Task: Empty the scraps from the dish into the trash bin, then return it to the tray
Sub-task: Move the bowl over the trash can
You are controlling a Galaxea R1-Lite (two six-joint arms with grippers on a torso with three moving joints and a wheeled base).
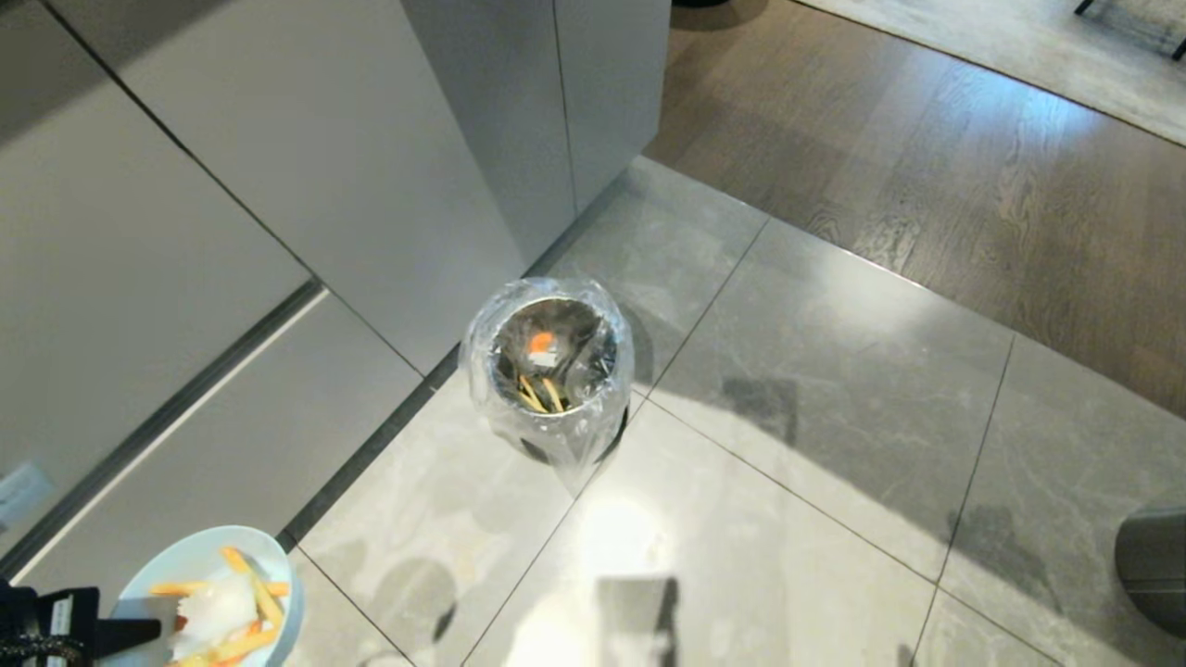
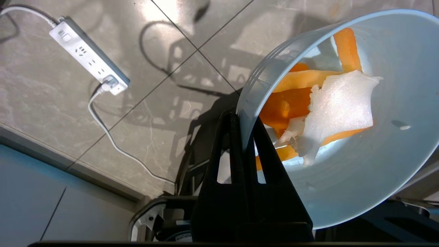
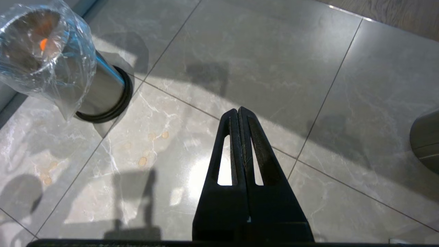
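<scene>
The pale blue-white dish (image 1: pixel 199 565) hangs at the head view's lower left corner, well short of the trash bin (image 1: pixel 553 357). My left gripper (image 1: pixel 153 630) is shut on the dish's rim. In the left wrist view the dish (image 2: pixel 377 171) is pinched at its edge by the left gripper (image 2: pixel 241 118), one finger inside and one outside. The scraps (image 2: pixel 308 99), orange and yellow strips with a white lump, lie inside it. The bag-lined metal trash bin (image 3: pixel 48 55) stands on the floor tiles by the cabinets, with some scraps inside. My right gripper (image 3: pixel 238 111) is shut and empty. The tray is out of view.
Grey cabinet fronts (image 1: pixel 278 185) rise behind the bin. A white power strip (image 2: pixel 87 55) with its cable lies on the tiles below the dish. A dark steel cylinder (image 1: pixel 1154 565) stands at the right edge. Wood flooring (image 1: pixel 927 139) begins beyond the tiles.
</scene>
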